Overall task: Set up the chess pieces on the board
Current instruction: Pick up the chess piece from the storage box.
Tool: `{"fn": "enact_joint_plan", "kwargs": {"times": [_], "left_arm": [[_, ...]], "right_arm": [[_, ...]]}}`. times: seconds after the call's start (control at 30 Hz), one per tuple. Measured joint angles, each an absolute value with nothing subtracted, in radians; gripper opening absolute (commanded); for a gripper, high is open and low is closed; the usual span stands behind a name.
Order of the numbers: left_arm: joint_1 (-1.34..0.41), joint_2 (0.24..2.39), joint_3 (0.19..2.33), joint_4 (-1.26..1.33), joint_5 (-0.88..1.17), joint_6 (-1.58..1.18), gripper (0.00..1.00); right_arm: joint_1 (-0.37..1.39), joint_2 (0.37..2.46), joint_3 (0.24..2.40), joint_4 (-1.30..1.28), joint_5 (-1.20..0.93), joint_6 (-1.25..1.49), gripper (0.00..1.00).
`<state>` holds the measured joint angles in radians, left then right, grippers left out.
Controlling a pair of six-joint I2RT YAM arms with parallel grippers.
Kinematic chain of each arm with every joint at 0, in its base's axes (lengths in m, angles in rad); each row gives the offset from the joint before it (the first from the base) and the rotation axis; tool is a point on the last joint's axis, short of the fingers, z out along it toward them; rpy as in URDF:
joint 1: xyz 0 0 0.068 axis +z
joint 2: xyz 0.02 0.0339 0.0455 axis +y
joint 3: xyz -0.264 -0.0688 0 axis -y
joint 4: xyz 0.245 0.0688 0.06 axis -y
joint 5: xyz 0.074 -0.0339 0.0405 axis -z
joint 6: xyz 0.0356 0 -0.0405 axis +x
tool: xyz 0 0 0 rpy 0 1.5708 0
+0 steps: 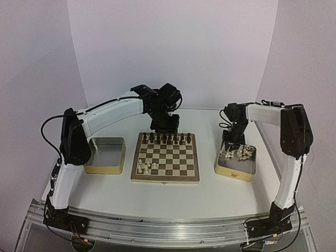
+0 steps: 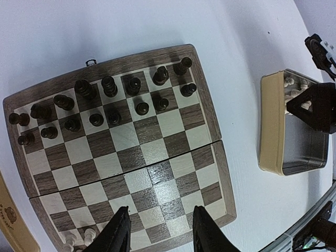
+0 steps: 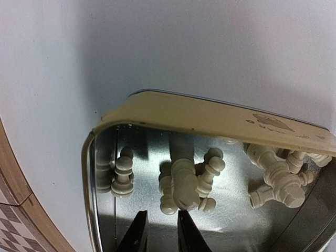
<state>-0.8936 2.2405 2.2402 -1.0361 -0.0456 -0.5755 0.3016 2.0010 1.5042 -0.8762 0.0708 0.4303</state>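
Observation:
The board lies at the table's middle. Dark pieces fill its two far rows. A few cream-white chess pieces stand at its near left corner. More chess pieces lie jumbled in the right tin. My left gripper hangs open above the board with nothing between its fingers. My right gripper reaches down into the right tin. Its jaws stand narrowly apart just short of a cluster of lying pieces, and the gap between them is bare.
An empty metal tin sits left of the board. The right tin is close to the table's right edge. A pale curved backdrop rises behind the table.

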Motion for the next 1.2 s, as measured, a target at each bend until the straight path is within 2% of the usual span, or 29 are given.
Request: {"fn": "enact_joint_plan", "kwargs": {"times": [1.03,1.2], "left_arm": [[-0.894,2.274,2.244,-1.028,-0.044,-0.575,0.4],[-0.894,2.274,2.244,-1.028,-0.044,-0.575,0.4]], "right_arm": [[0.302,2.046,1.507,-0.864,0.07,0.422,0.15],[0.302,2.049,1.507,-0.864,0.071,0.422,0.03]]}}
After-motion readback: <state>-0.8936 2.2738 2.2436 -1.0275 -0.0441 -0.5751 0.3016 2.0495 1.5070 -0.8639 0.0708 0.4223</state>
